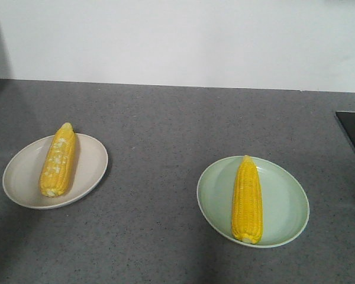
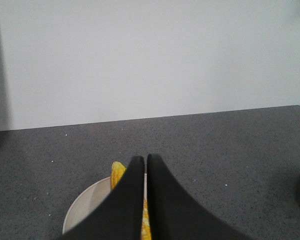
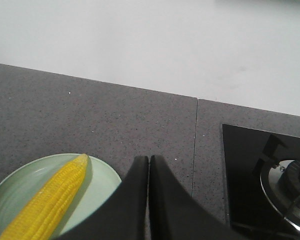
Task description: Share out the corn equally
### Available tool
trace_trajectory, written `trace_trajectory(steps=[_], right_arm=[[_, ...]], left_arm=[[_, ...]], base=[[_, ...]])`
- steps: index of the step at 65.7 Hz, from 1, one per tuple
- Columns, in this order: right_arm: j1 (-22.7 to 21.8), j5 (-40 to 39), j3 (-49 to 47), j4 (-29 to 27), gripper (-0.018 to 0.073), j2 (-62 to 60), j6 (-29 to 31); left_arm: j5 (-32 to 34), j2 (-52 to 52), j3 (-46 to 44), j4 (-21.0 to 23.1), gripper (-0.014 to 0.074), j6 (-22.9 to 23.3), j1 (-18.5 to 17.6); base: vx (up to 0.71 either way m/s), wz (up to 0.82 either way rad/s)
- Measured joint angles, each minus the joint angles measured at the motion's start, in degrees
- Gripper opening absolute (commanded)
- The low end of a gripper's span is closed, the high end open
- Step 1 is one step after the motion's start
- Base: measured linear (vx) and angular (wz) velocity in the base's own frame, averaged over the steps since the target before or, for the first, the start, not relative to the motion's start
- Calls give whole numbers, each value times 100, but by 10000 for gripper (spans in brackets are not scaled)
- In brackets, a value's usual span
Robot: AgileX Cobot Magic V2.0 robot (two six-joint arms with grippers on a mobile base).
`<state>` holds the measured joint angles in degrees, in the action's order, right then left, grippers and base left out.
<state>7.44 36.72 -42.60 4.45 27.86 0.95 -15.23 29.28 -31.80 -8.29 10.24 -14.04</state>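
one corn cob [image 1: 58, 161] is laid on the beige plate [image 1: 23, 177] and another corn cob [image 1: 247, 201] on the green plate [image 1: 284, 204], so an equal split is judged reached. the jaws of the left gripper [image 2: 145, 159] and right gripper [image 3: 149, 159] are closed on nothing, held above the tabletop [image 1: 165, 148].

You've got a speckled dark-grey countertop [image 1: 165, 177] meeting a plain white wall [image 1: 177, 41] at twelve o'clock (soft, even light), black glass stovetop [image 1: 354, 133] at three o'clock.
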Motion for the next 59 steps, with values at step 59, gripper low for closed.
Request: trace_trajectory(steps=[59], right_arm=[[0, 0, 0, 0, -10, 0, 0]], left_arm=[[847, -2502, 2506, 560, -6, -659, 947]], base=[[0, 0]])
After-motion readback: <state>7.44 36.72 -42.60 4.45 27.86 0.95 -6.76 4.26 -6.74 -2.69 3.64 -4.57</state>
